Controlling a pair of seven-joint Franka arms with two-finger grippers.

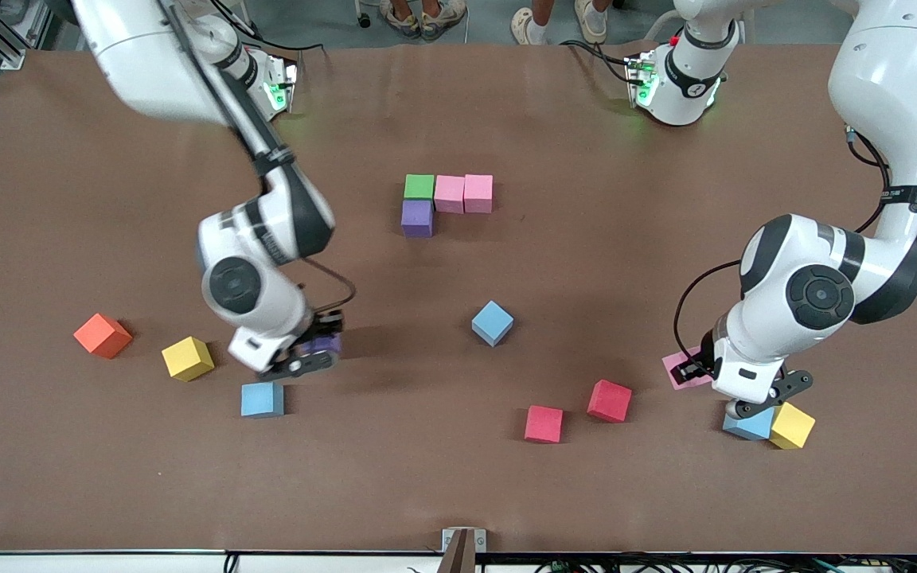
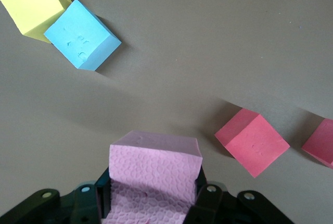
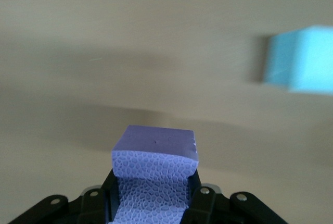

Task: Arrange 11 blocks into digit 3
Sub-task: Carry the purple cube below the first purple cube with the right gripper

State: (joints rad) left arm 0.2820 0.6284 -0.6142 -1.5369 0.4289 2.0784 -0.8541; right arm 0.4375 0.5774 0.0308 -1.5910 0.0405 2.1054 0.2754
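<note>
Right tool (image 1: 309,355) grasping purple block (image 3: 154,174); left tool (image 1: 753,387) grasping pink block (image 2: 154,174).

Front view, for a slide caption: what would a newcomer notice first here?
Both arms hold a cube: the right gripper has its jaws shut on a purple cube, the left gripper on a pink cube. Mid-table sits a started figure: green cube, two pink cubes beside it, and a second purple cube nearer the camera.

A wide brown table (image 1: 602,143) fills the room's view, with people's sandalled feet (image 1: 423,16) standing at its edge.
</note>
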